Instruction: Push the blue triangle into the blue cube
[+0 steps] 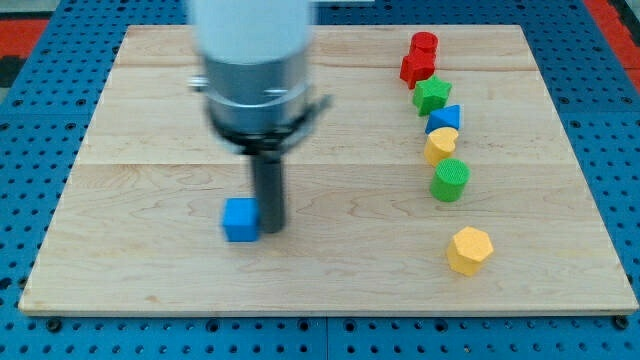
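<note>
My tip [271, 229], a bare rod with no claw to spread or pinch, sits just right of the blue cube [240, 220]. The blue triangle [446, 118] is far right, wedged in a block column. Risk: dragging neighbours along.

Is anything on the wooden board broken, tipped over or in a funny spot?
Nothing looks broken or spilled. The blue cube sits alone beside my tip, far from the blue triangle, which is squeezed into the column of blocks on the view's right.
</note>
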`<state>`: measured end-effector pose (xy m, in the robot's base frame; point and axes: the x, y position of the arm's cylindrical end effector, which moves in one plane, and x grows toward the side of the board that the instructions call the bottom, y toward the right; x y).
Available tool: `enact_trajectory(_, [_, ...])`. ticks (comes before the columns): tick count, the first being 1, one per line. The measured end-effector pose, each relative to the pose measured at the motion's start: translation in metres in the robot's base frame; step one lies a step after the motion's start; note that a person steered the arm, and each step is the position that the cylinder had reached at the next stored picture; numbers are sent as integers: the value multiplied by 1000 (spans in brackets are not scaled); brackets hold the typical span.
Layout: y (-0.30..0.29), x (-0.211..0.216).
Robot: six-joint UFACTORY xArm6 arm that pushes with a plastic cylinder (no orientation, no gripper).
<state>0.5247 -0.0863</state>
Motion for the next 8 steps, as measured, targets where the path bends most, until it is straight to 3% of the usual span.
enact_trajectory(1, [-73,0])
enact_trajectory(2, [-86,-2])
enact_trajectory(6, [274,-16])
enact_trajectory(8, [276,-126])
